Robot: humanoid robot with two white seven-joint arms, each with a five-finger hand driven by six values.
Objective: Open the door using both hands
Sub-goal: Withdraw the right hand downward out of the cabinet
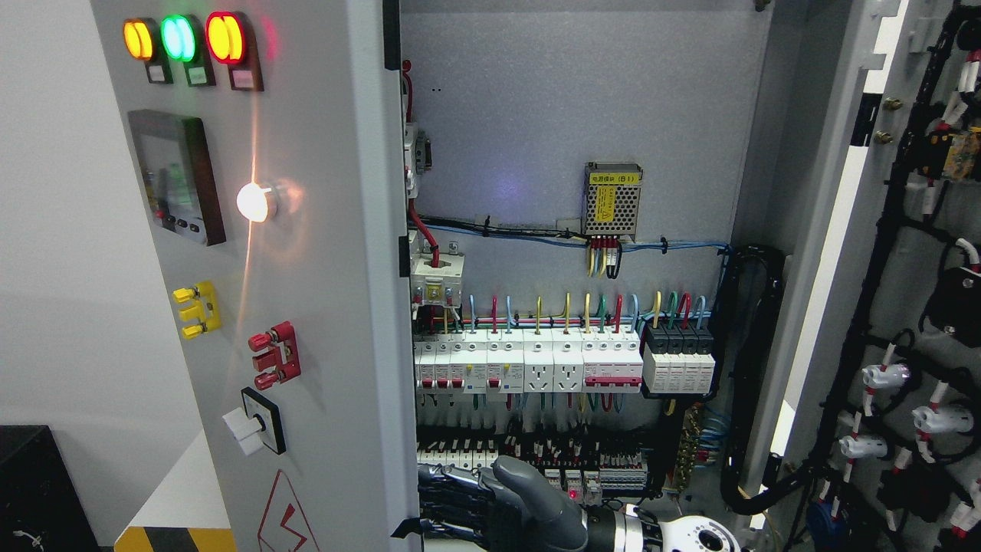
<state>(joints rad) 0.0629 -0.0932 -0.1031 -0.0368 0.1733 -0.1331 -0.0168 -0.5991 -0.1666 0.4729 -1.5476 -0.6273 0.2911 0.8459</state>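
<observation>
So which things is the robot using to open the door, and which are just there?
For the job:
- right hand, fingers at the left door's edge
- left door
- right door, swung open

Just there:
- breaker row
- indicator lights
- yellow-labelled power supply
- black box

Right robot hand (490, 502) low in view, fingers extended.

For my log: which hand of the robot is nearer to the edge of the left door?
The right hand. Its arm enters from the lower right, and its fingers reach the left door at its edge, low down. The left hand is not in view.
</observation>
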